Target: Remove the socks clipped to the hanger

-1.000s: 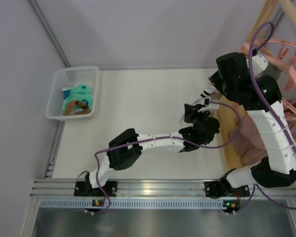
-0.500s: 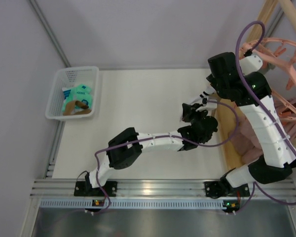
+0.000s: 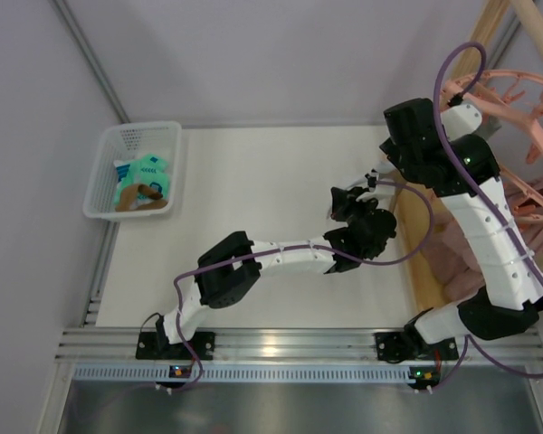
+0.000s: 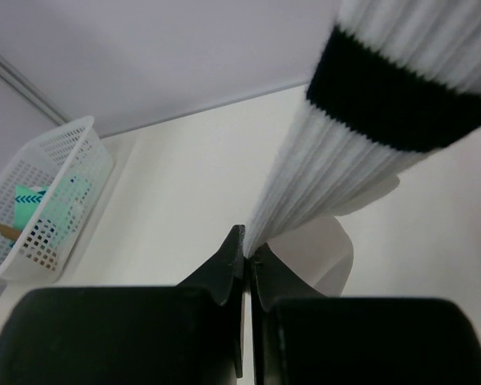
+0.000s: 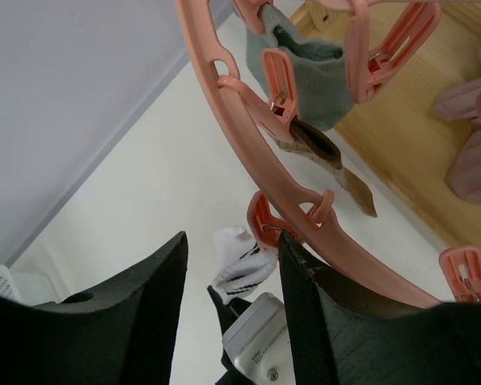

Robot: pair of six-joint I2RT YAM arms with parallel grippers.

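From above, the left pincer [image 3: 344, 201] has drawn a little farther from the hanger [image 3: 516, 99], and the right arm's wrist has drifted the same way. I'd say the white sock [image 3: 373, 174] is being pulled off its clip.

From the left wrist, the left pincer [image 4: 246, 249] is clamped tight on the white sock [image 4: 345, 144], which stretches taut up toward the hanger, clear of the worktop [image 4: 184, 184].

From the right wrist, the right pincer [image 5: 228, 241] stands about half open and holds nothing. One finger [image 5: 293, 265] is just beside the clip [image 5: 264, 218] on the hanger [image 5: 224, 88]. The white sock [image 5: 239, 261] dangles just under that clip; I can't tell whether it is still pinched.
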